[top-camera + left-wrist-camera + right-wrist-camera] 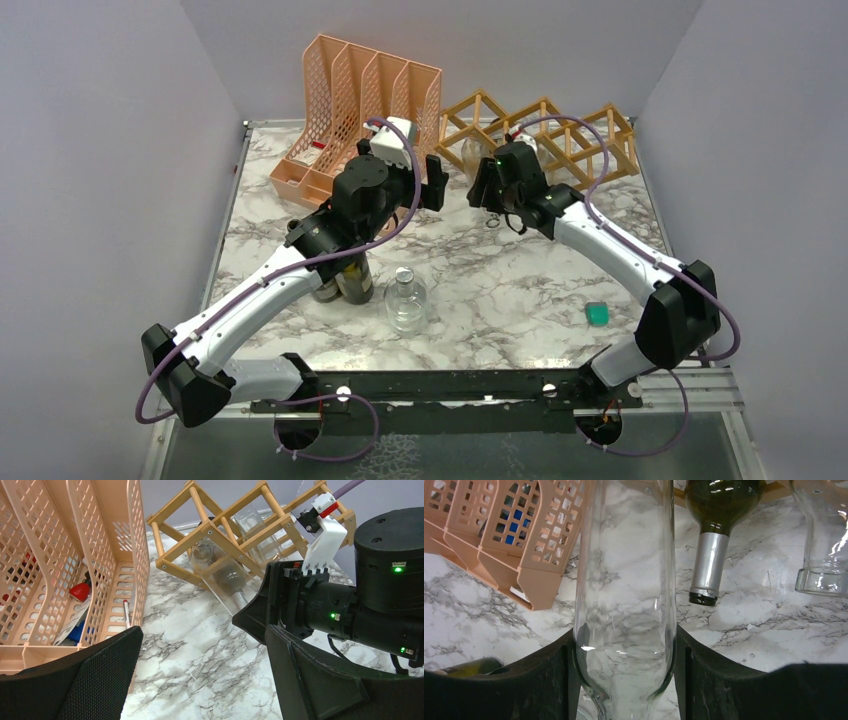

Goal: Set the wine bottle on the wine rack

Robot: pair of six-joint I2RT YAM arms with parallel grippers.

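The light wood lattice wine rack (560,130) stands at the back right and also shows in the left wrist view (225,525). My right gripper (487,190) is shut on a clear glass wine bottle (624,580) near its shoulder. The bottle's body (225,572) lies tilted in the rack's leftmost cell. A dark green bottle with a silver capsule (711,530) and another clear bottle (824,540) lie in the rack beside it. My left gripper (435,185) is open and empty, hovering over the marble table (200,680) just left of the right gripper (270,610).
A peach mesh file organiser (355,110) stands at the back left, with pens and papers inside (80,590). Dark bottles (345,280) stand under the left arm, next to a clear round flask (405,300). A small teal object (597,314) lies at front right.
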